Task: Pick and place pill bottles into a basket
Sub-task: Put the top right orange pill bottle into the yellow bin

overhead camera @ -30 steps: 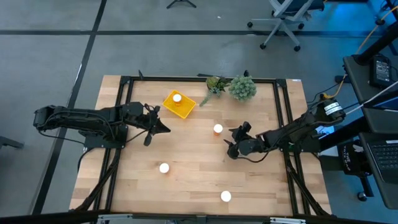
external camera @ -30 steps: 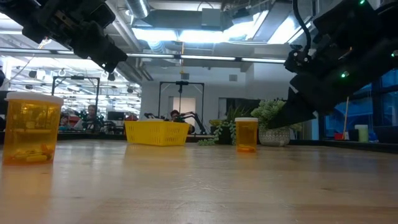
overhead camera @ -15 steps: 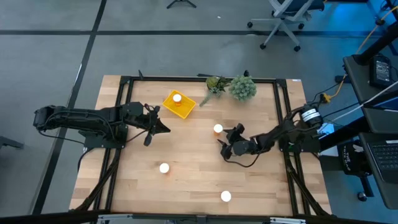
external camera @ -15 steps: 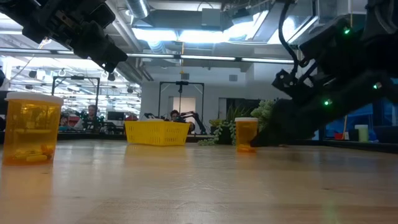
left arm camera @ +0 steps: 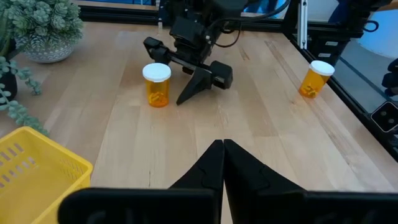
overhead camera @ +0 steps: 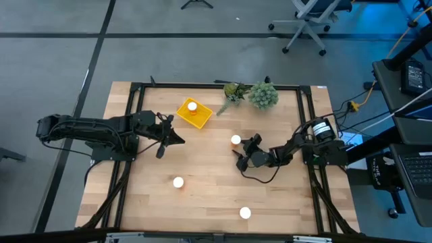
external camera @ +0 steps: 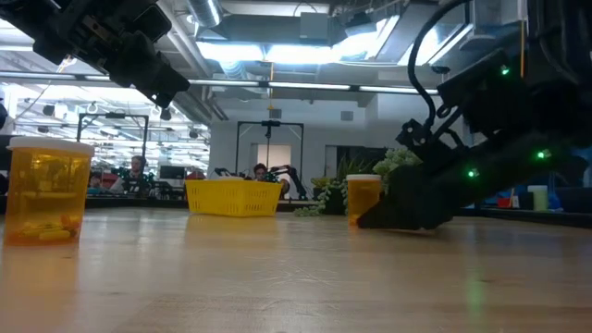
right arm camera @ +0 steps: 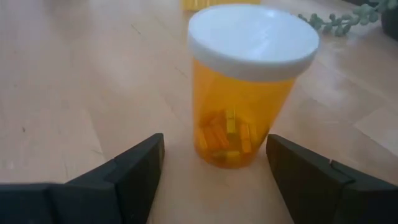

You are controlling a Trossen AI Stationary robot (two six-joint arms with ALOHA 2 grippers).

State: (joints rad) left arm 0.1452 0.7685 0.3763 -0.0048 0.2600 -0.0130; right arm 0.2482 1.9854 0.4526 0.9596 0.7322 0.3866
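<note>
You see a grey floor (overhead camera: pixel 169 40) around the wooden table (overhead camera: pixel 202 196), with dark lines crossing it. Past the far right corner of the table stands an office chair (overhead camera: pixel 312 19) on wheels. Along the right edge there is a dark desk (overhead camera: pixel 413 145) with a laptop (overhead camera: pixel 413 172), and blue light falls at the top right. In the low view, long ceiling lamps (external camera: pixel 277 51) shine bright, and a black frame (external camera: pixel 270 153) stands before a pale wall (external camera: pixel 324 143).

Orange pill bottles (right arm camera: pixel 244 93) with white caps, a bright yellow basket (overhead camera: pixel 194 113), green plants (overhead camera: pixel 262 95), pale wood table (overhead camera: pixel 202 202).
</note>
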